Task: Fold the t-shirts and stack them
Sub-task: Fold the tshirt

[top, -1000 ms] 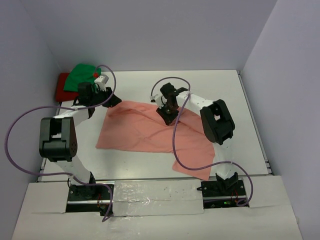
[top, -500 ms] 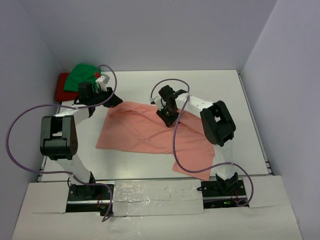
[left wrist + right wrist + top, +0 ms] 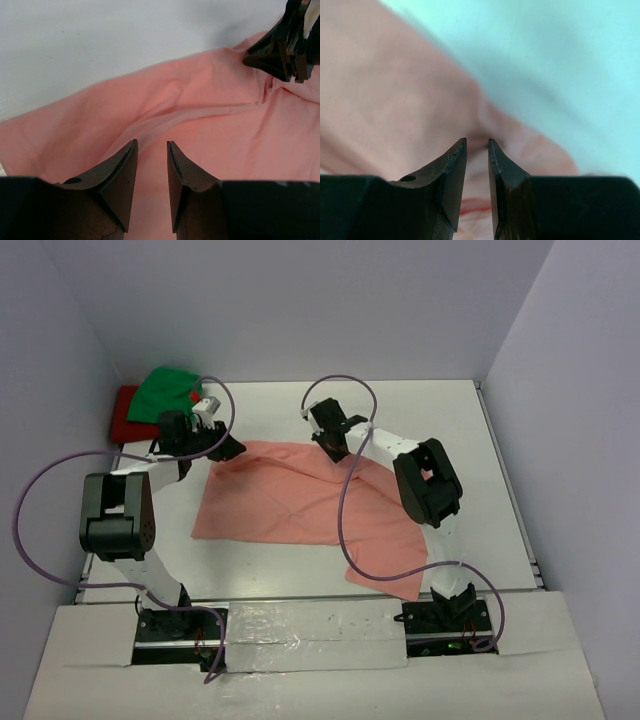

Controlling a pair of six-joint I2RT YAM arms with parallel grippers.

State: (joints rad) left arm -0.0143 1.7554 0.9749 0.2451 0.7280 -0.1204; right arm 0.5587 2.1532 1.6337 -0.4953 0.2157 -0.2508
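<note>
The salmon-pink t-shirt [image 3: 300,500] lies spread over the middle of the table. My left gripper [image 3: 230,448] is at its far-left corner, jaws narrow, with pink cloth between them and a crease running out from the tips [image 3: 151,145]. My right gripper [image 3: 335,445] is at the shirt's far edge, slightly open just over the pink cloth [image 3: 477,142]. It also shows in the left wrist view [image 3: 285,50]. The green t-shirt [image 3: 165,390] lies bunched on the red t-shirt [image 3: 125,415] at the far left.
The white table [image 3: 430,405] is bare beyond the shirt. Grey walls close in the back and both sides. Purple cables loop from both arms over the table. The shirt's near-right corner [image 3: 395,585] reaches the table's front edge.
My right gripper has moved toward the far wall. My left gripper has shifted slightly toward the shirt's corner.
</note>
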